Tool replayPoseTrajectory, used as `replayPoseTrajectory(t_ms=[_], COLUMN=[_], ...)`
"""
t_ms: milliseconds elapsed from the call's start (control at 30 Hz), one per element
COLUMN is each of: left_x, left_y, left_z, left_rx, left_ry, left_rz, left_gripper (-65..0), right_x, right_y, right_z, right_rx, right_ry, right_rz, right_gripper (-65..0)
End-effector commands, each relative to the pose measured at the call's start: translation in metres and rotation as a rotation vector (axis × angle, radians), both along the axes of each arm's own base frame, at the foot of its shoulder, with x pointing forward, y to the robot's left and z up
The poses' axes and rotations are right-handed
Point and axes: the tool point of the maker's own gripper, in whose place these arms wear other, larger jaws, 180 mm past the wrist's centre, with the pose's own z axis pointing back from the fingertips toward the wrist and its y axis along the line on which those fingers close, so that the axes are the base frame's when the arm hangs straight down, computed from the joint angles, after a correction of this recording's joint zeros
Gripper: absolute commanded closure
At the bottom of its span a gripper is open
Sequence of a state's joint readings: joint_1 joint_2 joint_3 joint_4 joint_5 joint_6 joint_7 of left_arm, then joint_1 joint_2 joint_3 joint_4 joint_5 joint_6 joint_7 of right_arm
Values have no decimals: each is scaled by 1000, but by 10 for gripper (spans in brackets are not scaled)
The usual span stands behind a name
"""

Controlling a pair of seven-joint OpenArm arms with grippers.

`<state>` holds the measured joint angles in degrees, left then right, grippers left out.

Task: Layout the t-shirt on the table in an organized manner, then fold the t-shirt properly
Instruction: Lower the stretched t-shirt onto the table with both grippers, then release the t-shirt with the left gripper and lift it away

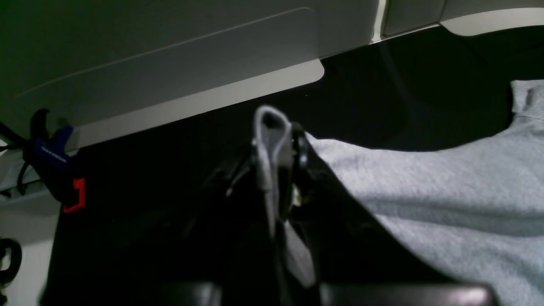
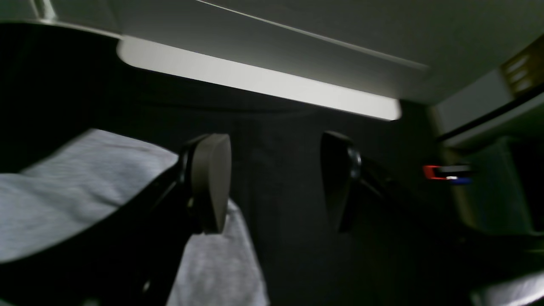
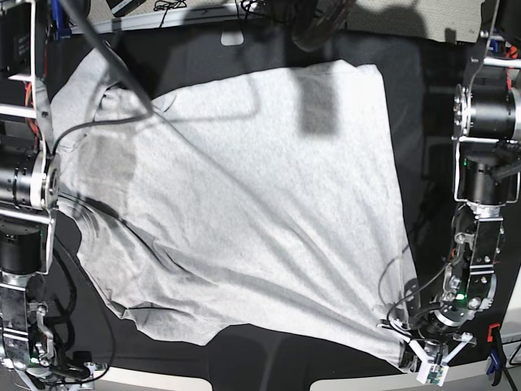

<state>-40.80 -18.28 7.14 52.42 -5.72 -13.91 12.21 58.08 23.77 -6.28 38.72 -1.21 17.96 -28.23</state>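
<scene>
Two arms, one at each side of the black surface (image 3: 431, 122). One big light-grey t-shirt (image 3: 244, 212) spread out flat over most of that surface, a bit crooked, with long soft wrinkles running slantwise. Sleeve up at the far corner of the base view, near the right arm (image 3: 20, 244). Near corner of the cloth pulled out to a point beside the left arm (image 3: 480, 269). Left jaws pressed together, pinching a thin fold of the t-shirt (image 1: 425, 191) edge, with a little loop of cloth poking up between them in the left wrist view. Cloth lifted off the surface just beside those jaws. Right jaws spread wide, with only black surface showing between the two pads (image 2: 210, 182). Grey t-shirt (image 2: 63, 204) lying low beside and under one pad; touching or not, hard to tell. One blue and red clamp (image 1: 55, 165) at the surface edge in the left wrist view, another clamp (image 2: 446, 174) at the edge in the right wrist view. Pale wall behind the surface in both wrist views.
</scene>
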Motion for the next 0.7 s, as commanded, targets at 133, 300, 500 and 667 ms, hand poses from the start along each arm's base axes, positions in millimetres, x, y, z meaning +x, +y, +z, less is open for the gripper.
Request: replayPoseTrajectory(t_ms=[133, 300, 500, 667], left_x=[12, 15, 13, 1], left_y=[11, 18, 18, -10], left_z=[43, 51, 32, 25], left_rx=[70, 89, -12, -140], left_ry=[-143, -162, -27, 82], left_rz=[27, 62, 80, -19], left_gripper=[-186, -194, -194, -194], right_x=[6, 6, 2, -15], right_y=[1, 8, 18, 40], right_z=[30, 26, 18, 12], right_rx=[15, 18, 62, 204], right_ry=[-41, -20, 32, 86], right_rz=[-1, 16, 73, 272], right_gripper=[-329, -329, -329, -327])
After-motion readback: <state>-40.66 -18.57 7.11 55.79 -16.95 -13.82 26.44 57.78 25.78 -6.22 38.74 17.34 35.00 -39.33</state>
